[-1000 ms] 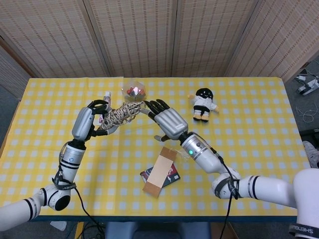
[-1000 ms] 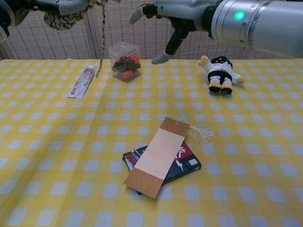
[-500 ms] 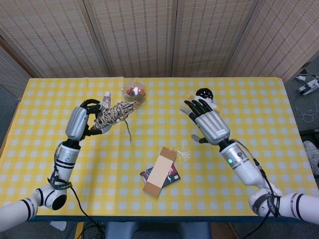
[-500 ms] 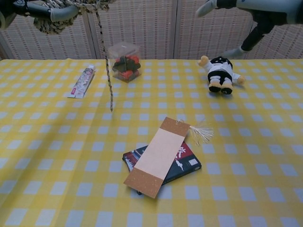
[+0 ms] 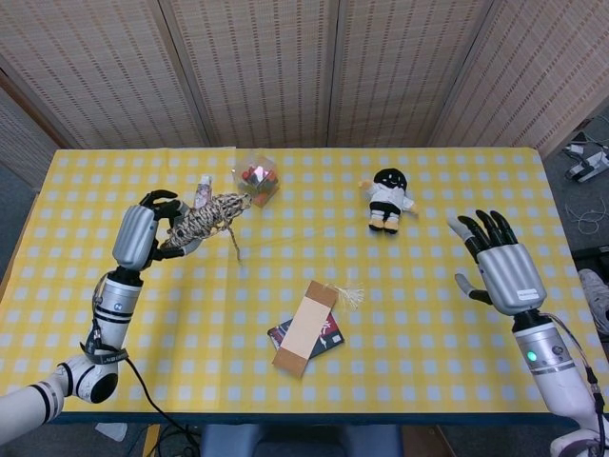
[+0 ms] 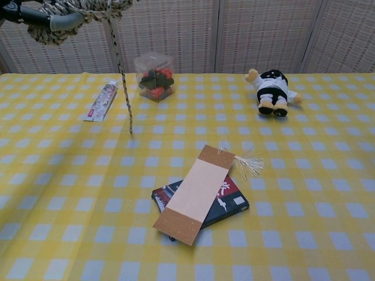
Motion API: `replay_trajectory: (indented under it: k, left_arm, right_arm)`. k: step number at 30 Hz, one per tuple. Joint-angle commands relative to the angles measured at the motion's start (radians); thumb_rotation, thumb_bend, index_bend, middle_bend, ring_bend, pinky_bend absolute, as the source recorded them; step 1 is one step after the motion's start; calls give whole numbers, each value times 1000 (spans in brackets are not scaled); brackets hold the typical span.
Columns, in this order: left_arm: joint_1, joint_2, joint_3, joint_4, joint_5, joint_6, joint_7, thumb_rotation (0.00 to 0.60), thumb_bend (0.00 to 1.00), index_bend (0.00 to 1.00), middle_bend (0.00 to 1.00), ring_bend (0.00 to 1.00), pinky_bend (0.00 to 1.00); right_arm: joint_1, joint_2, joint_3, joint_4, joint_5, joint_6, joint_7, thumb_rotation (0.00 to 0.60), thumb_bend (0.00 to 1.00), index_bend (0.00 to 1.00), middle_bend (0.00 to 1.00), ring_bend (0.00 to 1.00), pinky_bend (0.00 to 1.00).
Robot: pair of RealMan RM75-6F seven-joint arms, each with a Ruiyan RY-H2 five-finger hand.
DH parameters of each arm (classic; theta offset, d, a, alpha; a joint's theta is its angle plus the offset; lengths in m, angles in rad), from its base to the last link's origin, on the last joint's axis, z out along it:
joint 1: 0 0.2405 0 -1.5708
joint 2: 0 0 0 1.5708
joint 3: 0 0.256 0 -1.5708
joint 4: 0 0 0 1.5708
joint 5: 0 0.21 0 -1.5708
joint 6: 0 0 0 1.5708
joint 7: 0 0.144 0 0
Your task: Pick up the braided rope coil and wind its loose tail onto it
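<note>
Yellow checked tablecloth (image 5: 314, 205) | left hand (image 5: 143, 231) grips rope coil (image 5: 205, 217) | right hand (image 5: 502, 267) spread | labels unreadable

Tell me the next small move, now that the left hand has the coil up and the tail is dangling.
Probably bring the open right hand across toward the loose tail to pinch it. The left hand holds the rope coil clear of the table, the tail hangs free below it, and the right hand sits far off at the table's right side, holding nothing.

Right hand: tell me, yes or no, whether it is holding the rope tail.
No, the right hand is open and empty, far from the rope tail hanging under the left hand.
</note>
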Motion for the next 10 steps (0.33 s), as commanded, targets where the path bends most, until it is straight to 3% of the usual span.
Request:
replay_trajectory:
  k: [1, 10]
  left_arm:
    - [5, -1, -2, 0, -2, 7, 6, 595, 288, 780, 788, 642, 250]
    - [16, -1, 2, -3, 0, 17, 22, 597, 288, 780, 788, 642, 250]
  right_arm:
    - [-98, 2, -39, 22, -52, 96, 23, 600, 272, 108, 127, 0, 0]
    - [-254, -46, -74, 89, -112, 225, 53, 600, 288, 117, 132, 0, 0]
